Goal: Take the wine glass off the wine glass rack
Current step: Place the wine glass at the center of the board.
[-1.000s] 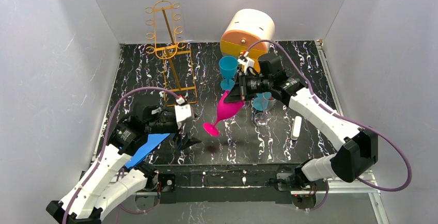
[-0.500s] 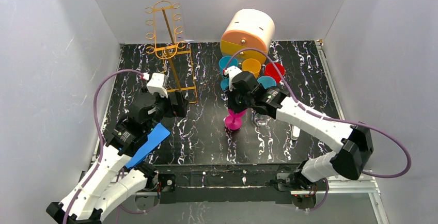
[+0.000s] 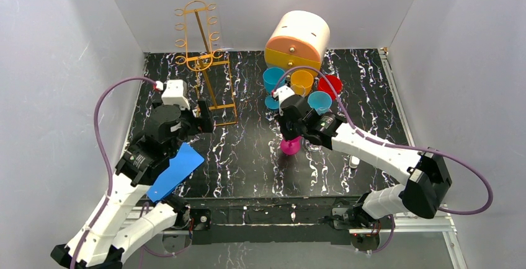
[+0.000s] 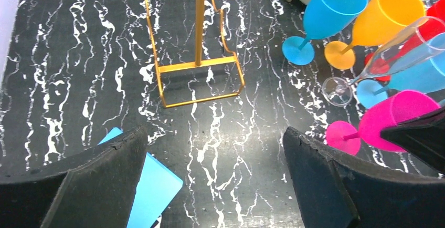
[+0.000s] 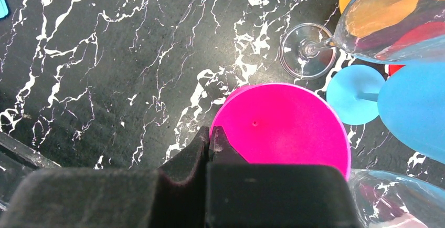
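- The pink wine glass (image 5: 283,128) is off the wine glass rack (image 4: 200,23) and stands upright mid-table, well apart from it. Its foot is at or just above the marbled table (image 3: 248,157); contact cannot be told.
- The right gripper (image 5: 212,143) is clamped on the near rim of the bowl, one finger inside and one outside.
- The step in hand looks like the set-down. It is best done by lowering straight until the foot sits flat, then parting the fingers and rising vertically, since a clear glass (image 5: 307,49) and a blue glass (image 5: 414,102) stand just beside it.
- The pink bowl is empty, seen from above. No glass shows in the rack's rings.
- An orange glass (image 3: 302,81), a red glass (image 3: 329,85) and a second blue glass (image 3: 273,80) crowd behind. They look empty.
- The round drawer box (image 3: 296,39) sits at the back with its drawers closed and its contents hidden.
- The left gripper (image 4: 215,152) hangs spread wide and empty near the rack's base, above a blue card (image 4: 152,191).
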You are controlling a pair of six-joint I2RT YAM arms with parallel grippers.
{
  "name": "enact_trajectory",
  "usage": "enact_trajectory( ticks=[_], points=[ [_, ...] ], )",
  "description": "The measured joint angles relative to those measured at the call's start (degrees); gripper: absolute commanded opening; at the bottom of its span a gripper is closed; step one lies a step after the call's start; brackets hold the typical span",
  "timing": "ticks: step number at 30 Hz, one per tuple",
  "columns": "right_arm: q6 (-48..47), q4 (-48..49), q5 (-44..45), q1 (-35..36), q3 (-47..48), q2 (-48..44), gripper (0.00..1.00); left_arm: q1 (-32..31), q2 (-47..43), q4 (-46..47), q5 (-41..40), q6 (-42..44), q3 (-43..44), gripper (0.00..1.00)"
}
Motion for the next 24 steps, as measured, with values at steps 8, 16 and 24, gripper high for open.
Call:
enact_trajectory(
  ticks=[8,16,24],
  points=[
    [-0.90,0.66,0.83,0.00,-0.66,-0.42,0.25,0.00,8.81,-5.95,-4.15,1.73,7.89,0.98],
    [-1.73,-2.34,-0.24,0.00,2.60,0.00,0.66,0.50,11.15,-9.33,-10.03,1.99,9.22,0.98],
    [-1.51,-2.54,-0.33,0.02,7.65,-3.39,0.85,11.21,14.56,-10.29,-7.30,-0.11,10.19,0.98]
  ],
)
